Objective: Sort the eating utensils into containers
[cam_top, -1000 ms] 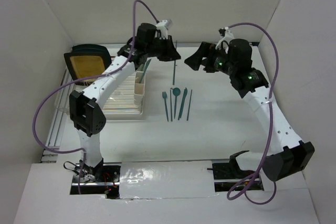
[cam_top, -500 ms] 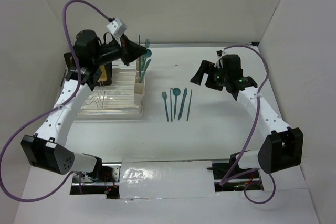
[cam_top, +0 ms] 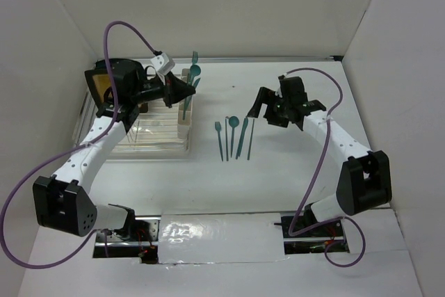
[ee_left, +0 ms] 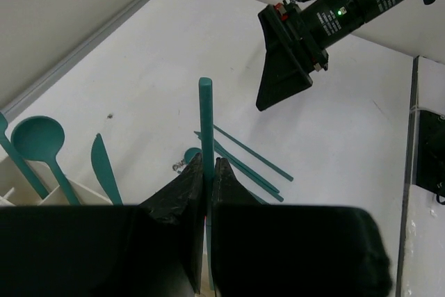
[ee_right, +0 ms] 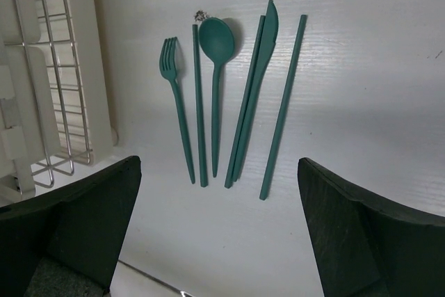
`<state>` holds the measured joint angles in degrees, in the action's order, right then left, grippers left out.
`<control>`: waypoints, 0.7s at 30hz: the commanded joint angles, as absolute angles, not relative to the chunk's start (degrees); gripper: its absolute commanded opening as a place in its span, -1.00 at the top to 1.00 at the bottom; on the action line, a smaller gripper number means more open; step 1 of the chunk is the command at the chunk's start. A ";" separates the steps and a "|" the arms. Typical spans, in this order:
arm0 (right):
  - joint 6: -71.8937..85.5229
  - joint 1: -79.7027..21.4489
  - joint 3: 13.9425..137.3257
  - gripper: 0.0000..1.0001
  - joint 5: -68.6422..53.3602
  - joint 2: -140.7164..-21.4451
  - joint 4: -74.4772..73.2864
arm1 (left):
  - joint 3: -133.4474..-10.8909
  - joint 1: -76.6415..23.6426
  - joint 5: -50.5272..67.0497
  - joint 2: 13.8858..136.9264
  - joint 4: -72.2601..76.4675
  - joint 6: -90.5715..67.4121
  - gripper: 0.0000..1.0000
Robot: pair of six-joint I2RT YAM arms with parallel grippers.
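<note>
At the far left of the table (cam_top: 278,172), beside the clear dish rack (cam_top: 149,137), the left gripper (ee_left: 206,166) is clamped tight on a thin teal stick (ee_left: 206,113). The stick stands upright between the fingers, right by the row of cream containers (cam_top: 185,122). Its lower end shows below the black fingers, over a cream cup. Other utensils stand upright in those cups, among them a round-bowled spoon (ee_left: 38,137) and a knife (ee_left: 104,168). Just right of the containers, the remaining utensils lie on the table in a close row, heads away from the arm bases: a fork (ee_right: 177,113), a loose spoon (ee_right: 217,53), a loose knife (ee_right: 268,26) and several slim sticks (ee_right: 281,109) among them. The right gripper (ee_right: 217,193) hovers over this row with its jaws spread wide, holding nothing and touching none of the pieces below.
</note>
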<state>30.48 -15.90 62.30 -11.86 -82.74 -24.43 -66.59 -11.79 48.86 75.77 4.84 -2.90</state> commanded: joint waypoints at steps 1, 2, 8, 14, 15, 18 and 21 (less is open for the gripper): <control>31.55 -16.96 62.58 -1.00 -10.20 -82.79 -25.05 | -66.54 -11.42 51.94 74.71 11.16 -0.62 0.98; 31.64 -17.22 63.10 -1.00 -10.20 -82.88 -25.57 | -65.84 -11.34 52.73 74.88 13.08 1.39 0.96; 31.99 -17.93 63.63 -1.00 -9.67 -84.02 -25.58 | -62.24 -11.51 54.84 76.73 17.23 1.58 0.94; 33.83 -18.46 63.02 -1.00 -8.35 -85.87 -25.58 | -57.93 -11.69 53.17 76.03 18.19 2.28 0.83; 33.92 -18.72 63.02 -1.00 -7.74 -86.13 -25.58 | -57.92 -11.69 53.00 75.94 17.93 2.89 0.83; 34.98 -19.51 62.49 -1.00 -4.94 -87.62 -25.57 | -57.04 -11.78 52.04 76.20 17.93 3.25 0.61; 35.85 -20.13 63.80 -1.00 -1.76 -89.99 -27.86 | -56.43 -12.13 49.93 76.64 18.19 3.34 0.44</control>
<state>34.22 -19.07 62.35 -6.11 -87.92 -24.93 -56.66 -11.77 50.92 76.53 13.87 1.28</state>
